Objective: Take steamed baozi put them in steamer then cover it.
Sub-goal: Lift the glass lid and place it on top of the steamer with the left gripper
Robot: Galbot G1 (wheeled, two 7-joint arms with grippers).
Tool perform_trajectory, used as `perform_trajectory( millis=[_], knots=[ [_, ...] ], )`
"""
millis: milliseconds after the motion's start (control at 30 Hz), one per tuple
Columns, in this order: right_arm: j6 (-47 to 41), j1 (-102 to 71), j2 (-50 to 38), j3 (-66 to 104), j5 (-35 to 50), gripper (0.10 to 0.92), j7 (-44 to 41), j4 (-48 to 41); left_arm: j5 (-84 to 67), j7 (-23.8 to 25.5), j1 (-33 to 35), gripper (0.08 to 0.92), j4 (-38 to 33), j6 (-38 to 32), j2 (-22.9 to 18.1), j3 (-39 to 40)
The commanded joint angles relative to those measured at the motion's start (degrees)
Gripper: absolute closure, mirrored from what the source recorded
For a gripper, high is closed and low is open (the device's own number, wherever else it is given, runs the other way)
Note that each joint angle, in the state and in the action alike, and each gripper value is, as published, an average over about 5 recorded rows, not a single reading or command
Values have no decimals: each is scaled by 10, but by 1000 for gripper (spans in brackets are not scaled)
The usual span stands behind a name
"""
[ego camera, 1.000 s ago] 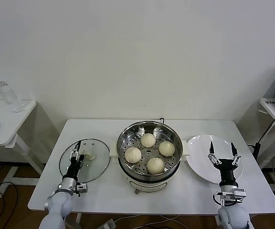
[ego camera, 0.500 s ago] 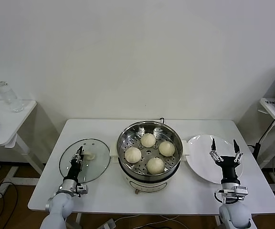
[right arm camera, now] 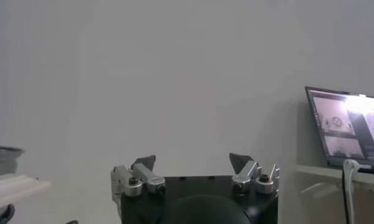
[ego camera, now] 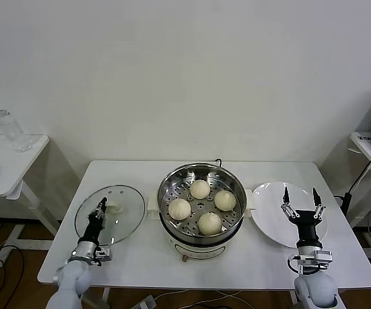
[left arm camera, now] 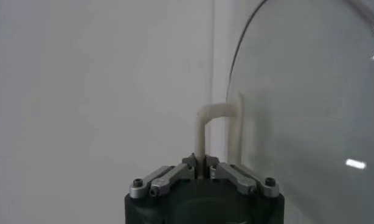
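four steamed baozi [ego camera: 200,206] sit in the steamer [ego camera: 202,201]; loading looks done, covering remains. my left gripper [ego camera: 99,210] jaws pinch the cover [ego camera: 109,213] handle, lid tilted, steamer well off to one side, path clear. right gripper [ego camera: 299,206] jaws spread, idle over white plate [ego camera: 267,215].

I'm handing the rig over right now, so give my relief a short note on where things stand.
Left gripper: shut on the cover's handle; cover tilted up left of the steamer.
Right gripper: open, idle over the white plate.
Done: all four baozi sit on the steamer tray.
Left: carry the cover over and set it on the steamer.
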Motion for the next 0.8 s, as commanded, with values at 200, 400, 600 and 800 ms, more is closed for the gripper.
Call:
perform_trajectory(
  millis=[200,400,600,800],
  knots=[
    [4,4,6,-3,-1,203,-1,-6,-105,36,60,811,-298,44,85,-86],
    [3,4,8,-1,-4,203,-1,-8,-136,77,77,811,-430,109,97,-22],
    [-19,12,5,0,-12,203,1,-12,-134,126,50,811,-495,218,95,157],
    [-37,26,10,2,-17,203,7,-25,-130,187,-7,811,-485,316,71,320]
  ],
)
